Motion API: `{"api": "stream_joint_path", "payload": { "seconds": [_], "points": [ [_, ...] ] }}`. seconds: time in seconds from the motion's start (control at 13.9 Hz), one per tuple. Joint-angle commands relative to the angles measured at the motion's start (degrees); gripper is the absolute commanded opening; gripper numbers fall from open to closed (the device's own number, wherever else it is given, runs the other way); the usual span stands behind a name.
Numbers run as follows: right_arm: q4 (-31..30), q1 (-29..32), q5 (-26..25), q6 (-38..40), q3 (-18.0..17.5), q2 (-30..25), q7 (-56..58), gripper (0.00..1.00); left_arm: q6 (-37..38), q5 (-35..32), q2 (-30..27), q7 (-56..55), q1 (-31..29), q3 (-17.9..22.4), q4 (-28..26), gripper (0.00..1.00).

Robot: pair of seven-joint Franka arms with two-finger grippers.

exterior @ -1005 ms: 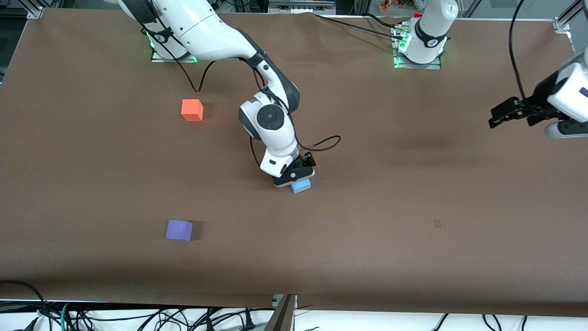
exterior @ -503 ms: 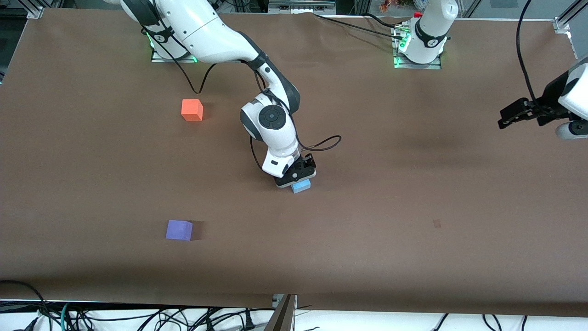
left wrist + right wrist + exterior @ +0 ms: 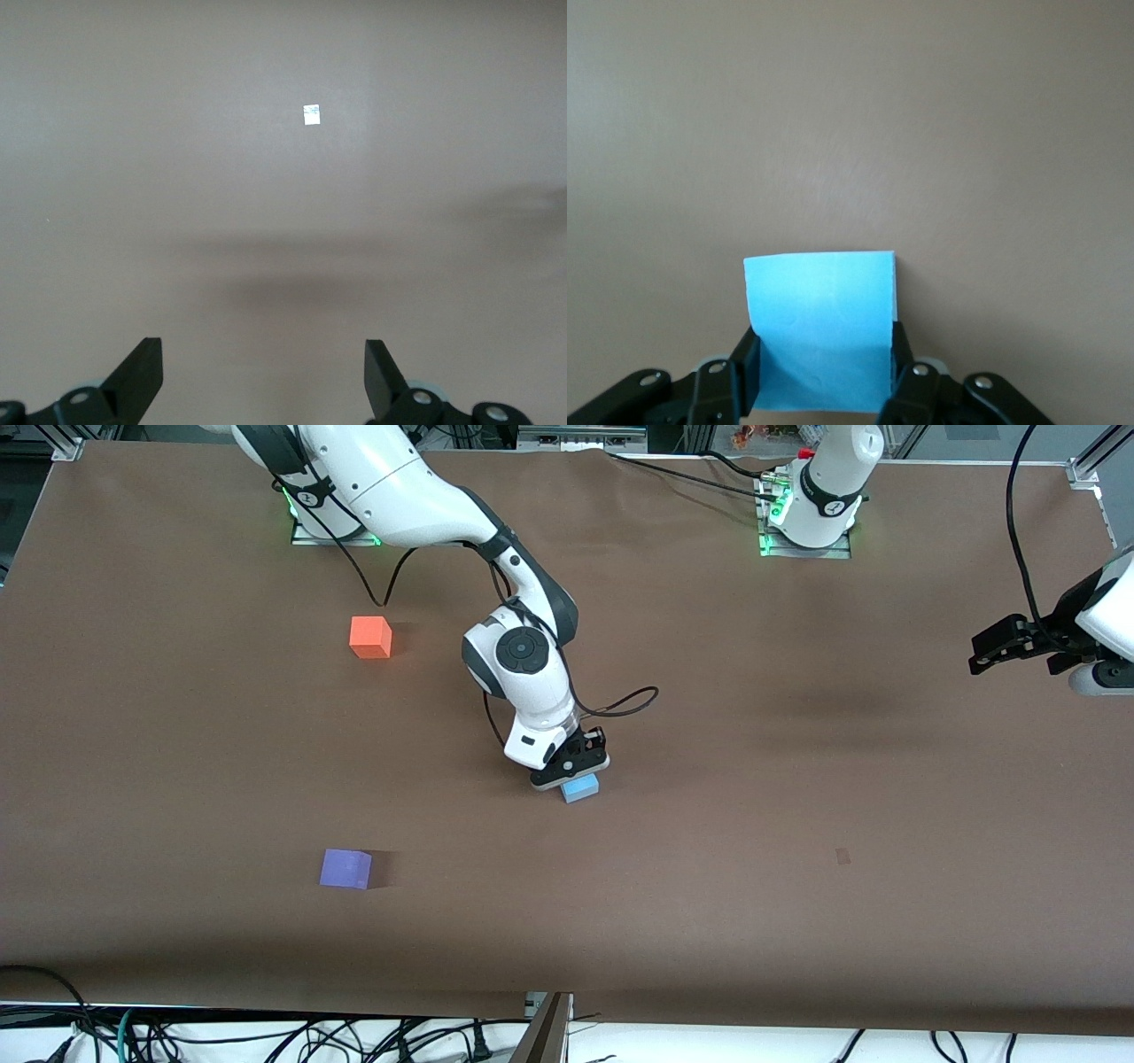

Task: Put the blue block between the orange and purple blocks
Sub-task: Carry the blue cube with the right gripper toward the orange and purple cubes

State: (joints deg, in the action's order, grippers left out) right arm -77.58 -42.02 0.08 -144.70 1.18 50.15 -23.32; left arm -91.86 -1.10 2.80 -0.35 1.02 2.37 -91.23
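The right arm reached out from its base at the top of the front view, its upper link sloping down over the brown table (image 3: pixel 797 921) and its wrist bent so that the hand pointed steeply downward near the table's middle. The right gripper (image 3: pixel 571 772) sat right over the blue block (image 3: pixel 581 786), and in the right wrist view its two black fingers (image 3: pixel 744 367) pressed against opposite faces of the light-blue cube (image 3: pixel 819 329), so the pincer was closed on it. The block itself looked to be on the table surface or barely off it; which one could not be told.

The orange block (image 3: pixel 370 637) stood alone, farther from the front camera and toward the right arm's end of the table. The purple block (image 3: pixel 345 868) lay nearer to that camera, almost in line with the orange one, with a wide stretch of bare cloth between the two. The blue block was well apart from both, toward the left arm's end from them.

The left arm waited at its own end of the table, forearm held up and roughly level. The left gripper (image 3: pixel 1005 642) hung over bare table, fingers (image 3: pixel 142 376) spread wide with nothing between them. A small pale mark (image 3: pixel 311 114) showed on the cloth beneath it.
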Motion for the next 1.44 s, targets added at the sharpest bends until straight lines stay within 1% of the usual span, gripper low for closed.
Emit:
{"api": "stream_joint_path", "payload": {
  "seconds": [0.0,0.07,0.22,0.29,0.36,0.57,0.79,1.01,1.08,1.15,1.22,1.29,1.36],
  "points": [
    [0.33,2.45,0.36,7.81,0.75,-4.86,0.91,0.16,1.24,-0.92,0.89,1.49,-0.84,-0.17,3.16,1.00],
    [-0.37,3.25,0.36,11.59,1.45,-7.23,0.99,0.16,1.24,-0.92,0.89,1.58,-0.84,-0.17,3.16,1.00],
    [-2.21,4.22,0.54,18.98,4.61,-10.93,0.56,0.16,1.33,-0.92,1.15,1.40,-0.75,-0.26,3.25,1.00],
    [-3.44,5.35,0.54,21.54,4.88,-12.43,0.38,0.16,1.33,-0.92,1.15,1.40,-0.75,-0.35,3.16,1.00],
    [-5.97,6.84,0.54,22.08,5.14,-14.18,0.38,0.16,1.33,-0.92,1.15,1.40,-0.75,-0.35,3.16,1.00],
    [-16.69,10.72,1.33,21.12,5.41,-20.07,0.38,0.16,1.33,-1.01,1.15,1.49,-0.67,-0.70,3.25,1.00],
    [-26.19,11.69,1.33,16.74,8.82,-24.65,0.47,0.16,1.33,-0.92,0.98,1.40,-0.58,-0.87,3.43,1.00],
    [-30.24,11.69,1.42,16.12,12.17,-26.41,5.02,0.16,1.33,-0.84,0.98,1.40,-0.14,-1.05,3.60,1.00],
    [-32.26,11.78,1.42,14.28,13.22,-27.28,6.69,0.16,1.33,-0.92,0.98,1.40,-0.14,-1.05,3.60,1.00],
    [-35.41,12.30,2.11,10.52,14.28,-28.16,9.41,0.17,1.33,-0.92,0.98,1.40,-0.14,-1.05,3.60,1.00],
    [-38.58,13.27,4.73,6.66,14.29,-28.78,12.65,0.17,1.33,-0.92,0.98,1.40,-0.14,-0.96,3.60,1.00],
    [-40.78,13.54,7.46,4.44,14.37,-29.31,15.47,0.18,1.33,-0.92,0.98,1.40,-0.14,-0.96,3.60,1.00],
    [-41.68,13.54,8.70,3.81,14.64,-29.32,16.80,0.18,1.33,-0.92,0.98,1.40,-0.14,-0.96,3.60,1.00]
  ]
}}
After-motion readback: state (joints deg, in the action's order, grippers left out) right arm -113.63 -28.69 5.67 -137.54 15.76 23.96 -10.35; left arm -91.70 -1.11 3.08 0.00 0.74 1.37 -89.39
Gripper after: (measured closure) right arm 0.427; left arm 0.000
